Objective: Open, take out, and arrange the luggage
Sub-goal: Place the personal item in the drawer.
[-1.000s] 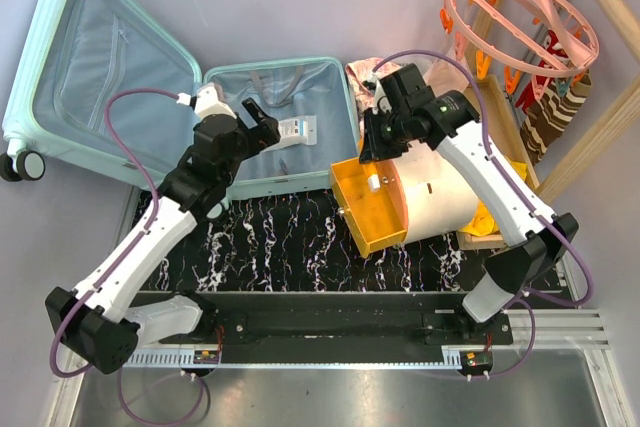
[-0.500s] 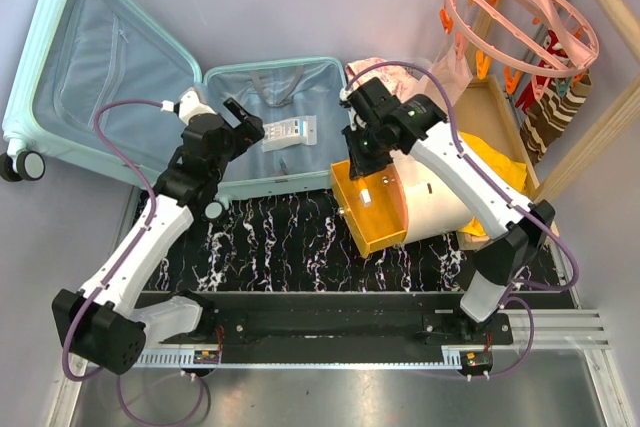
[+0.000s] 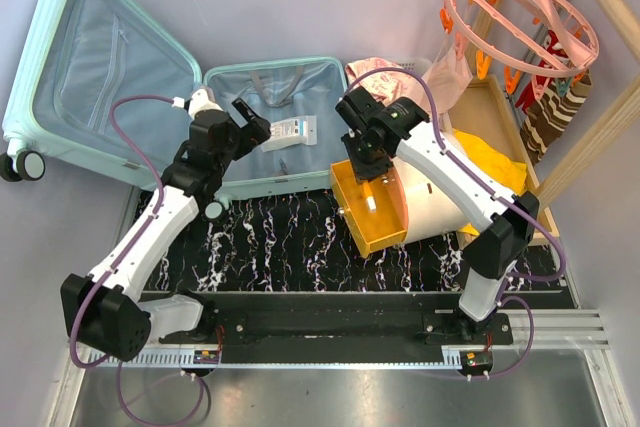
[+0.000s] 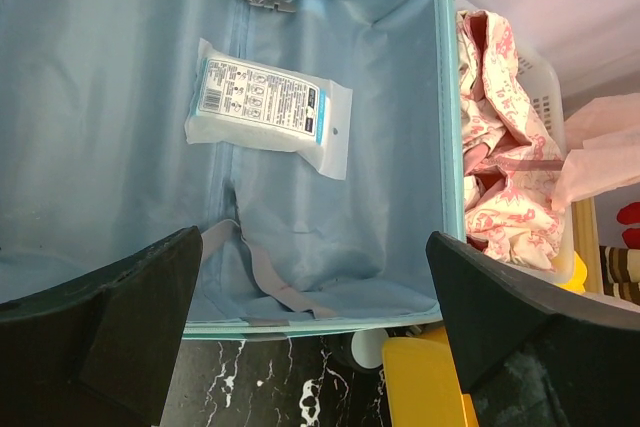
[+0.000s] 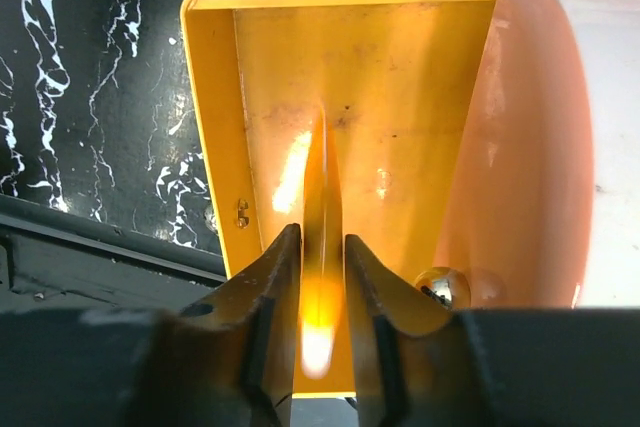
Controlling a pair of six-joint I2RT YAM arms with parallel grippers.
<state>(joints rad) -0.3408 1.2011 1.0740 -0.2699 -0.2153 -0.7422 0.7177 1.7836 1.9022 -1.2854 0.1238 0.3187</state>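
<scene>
The luggage, a pale mint-blue suitcase, lies open. Its lid leans at the back left and its grey-blue lined base lies flat in the middle. A white packet lies on the lining, also in the left wrist view. My left gripper is open and empty above the base's near left part. My right gripper is opening around a thin yellow strip, seen edge-on, over the orange end of the cream cylinder.
A white mesh basket with pink patterned cloth stands right of the suitcase, also in the left wrist view. A wooden box with yellow cloth, a pink round hanger and wooden poles stand at the right. A black marble mat lies in front.
My right arm has come down a little, its gripper still over the orange end. My left gripper moved back and left a little, then right again, and stays open over the suitcase.
</scene>
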